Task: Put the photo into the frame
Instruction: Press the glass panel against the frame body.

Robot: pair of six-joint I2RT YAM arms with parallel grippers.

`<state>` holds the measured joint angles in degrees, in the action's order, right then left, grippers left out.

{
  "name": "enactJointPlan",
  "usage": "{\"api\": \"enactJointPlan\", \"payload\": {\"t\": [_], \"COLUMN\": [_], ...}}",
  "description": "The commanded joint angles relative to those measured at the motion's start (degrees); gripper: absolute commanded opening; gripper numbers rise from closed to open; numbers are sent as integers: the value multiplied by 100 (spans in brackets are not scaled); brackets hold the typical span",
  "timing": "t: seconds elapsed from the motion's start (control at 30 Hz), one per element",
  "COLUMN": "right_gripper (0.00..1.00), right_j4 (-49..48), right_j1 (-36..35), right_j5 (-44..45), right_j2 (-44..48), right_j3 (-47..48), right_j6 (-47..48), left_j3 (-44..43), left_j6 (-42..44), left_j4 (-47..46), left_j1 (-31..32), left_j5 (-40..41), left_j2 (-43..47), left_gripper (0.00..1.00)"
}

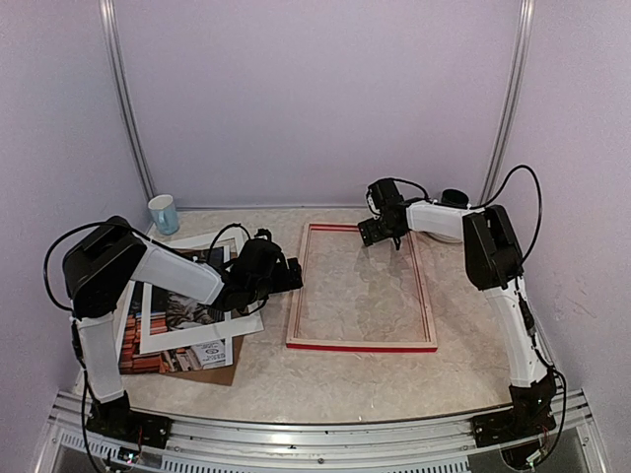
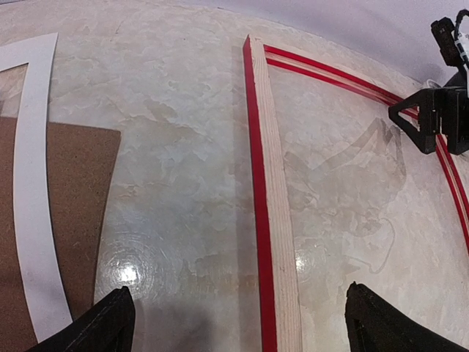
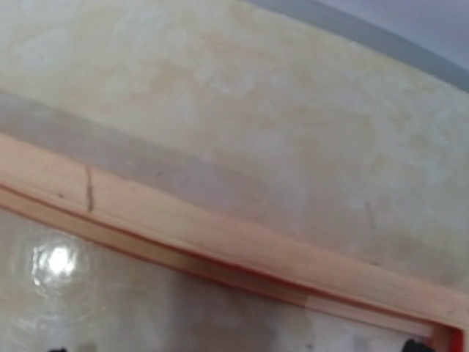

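One cup [image 1: 164,214]: pale blue, upright on the table [image 1: 375,379], well left of the frame and beyond its far-left corner.
Photo [image 1: 183,313]: flat on the table, left of the frame and apart from it; cat visible through the opening of the white mat, a strip of coloured books showing past the mat's left edge.
White mat [image 1: 202,336]: lying on the photo, turned slightly askew to it; nearer the frame than the cup.
Backing board [image 1: 221,375]: plain brown, under the photo and mat, its near corner poking out toward the frame's near-left corner.
Left gripper [image 1: 293,274]: hovering at the frame's left rail, fingers spread wide and holding nothing; in the wrist view the rail runs between the two fingertips [image 2: 110,323].
Frame [image 1: 361,346]: flat on the table, pale wood back facing up, red on the edges; nothing lying inside it.
Right gripper [image 1: 380,235]: over the frame's far rail, toward the far-right corner, fingers wide apart and gripping nothing; contact with the rail impossible to tell.
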<state>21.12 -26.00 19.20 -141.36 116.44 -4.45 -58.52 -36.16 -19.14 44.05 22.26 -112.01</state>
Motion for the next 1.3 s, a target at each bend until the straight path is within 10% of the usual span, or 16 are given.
{"api": "enactJointPlan", "payload": {"t": [0.0,0.43,1.27], "right_gripper": [99,99,99], "right_j4": [121,253,-543], "right_j1": [33,28,-548], "right_j5": [-163,21,-2474], "right_j2": [-296,-81,3831], "right_j3": [291,214,-4265], "right_j6": [-67,-140,-1476], "left_j3": [51,138,1152], "left_j6": [12,48,-1275], "left_j4": [-141,-240,2734], "left_j1": [6,34,533], "left_j5": [-20,13,1538], "left_j2": [40,127,2632], "left_gripper": [99,99,99]}}
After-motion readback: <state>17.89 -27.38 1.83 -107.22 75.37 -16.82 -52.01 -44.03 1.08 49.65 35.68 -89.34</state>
